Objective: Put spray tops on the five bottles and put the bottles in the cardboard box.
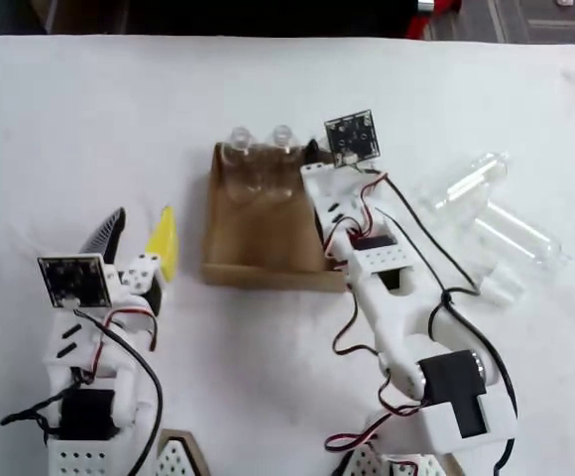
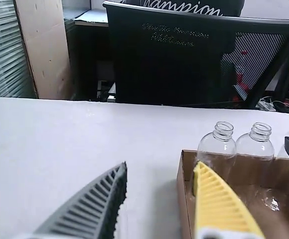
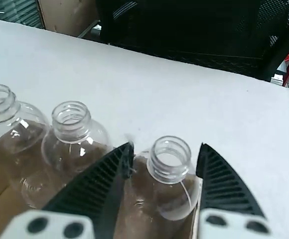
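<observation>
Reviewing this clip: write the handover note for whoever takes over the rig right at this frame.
The left gripper is open and empty, beside the cardboard box.
The right gripper is shut on the third bottle, held upright at a corner of the box.
Two boxed bottles stand upright next to it. All three necks are open, with no spray top.
Two loose bottles lie on the table on the box's other side.
Done: two bottles boxed, third almost.
Left: release it, box the loose two, fit the spray tops.
</observation>
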